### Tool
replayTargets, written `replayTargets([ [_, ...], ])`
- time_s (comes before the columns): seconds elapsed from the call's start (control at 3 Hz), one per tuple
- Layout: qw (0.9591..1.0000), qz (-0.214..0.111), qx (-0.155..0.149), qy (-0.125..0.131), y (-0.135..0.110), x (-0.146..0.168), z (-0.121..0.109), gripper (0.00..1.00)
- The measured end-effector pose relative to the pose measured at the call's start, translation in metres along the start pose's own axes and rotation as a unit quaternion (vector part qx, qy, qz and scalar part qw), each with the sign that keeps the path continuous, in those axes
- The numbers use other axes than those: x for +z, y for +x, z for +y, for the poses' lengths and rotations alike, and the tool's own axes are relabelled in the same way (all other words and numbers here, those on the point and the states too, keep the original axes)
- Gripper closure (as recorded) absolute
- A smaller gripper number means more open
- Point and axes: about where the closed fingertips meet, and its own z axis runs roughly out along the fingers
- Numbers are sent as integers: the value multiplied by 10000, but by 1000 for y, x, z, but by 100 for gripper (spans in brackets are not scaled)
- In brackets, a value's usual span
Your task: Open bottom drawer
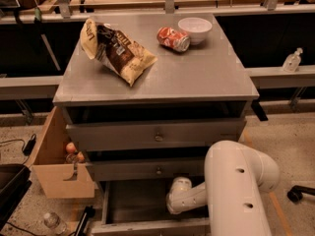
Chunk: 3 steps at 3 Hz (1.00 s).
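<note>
Tool (172, 201) at the end of the white forearm, low, above the right part of the open tray; whether it is apart or together I cannot tell. Bottom drawer (147, 227) stands pulled out toward me. Its front panel lies just nearer than the tool and to its left, long axis left-right, knob not visible. Travel runs near-far, so I judge any further pull must go straight toward me; opening looks largely done. Just beyond and above the tool: mid drawer front (158, 170), then top drawer front (158, 137). Farther still, on the tabletop (197, 77): chip bag (118, 53), red can (173, 38), white bowl (195, 29).
</note>
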Motion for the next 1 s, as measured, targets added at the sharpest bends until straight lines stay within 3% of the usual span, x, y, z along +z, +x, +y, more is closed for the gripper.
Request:
replayTargets([
  [0.67,9976,-437,283,-450,-34,3,57,100],
  [1.0,9976,-438,283,-452,-34,3,57,100],
])
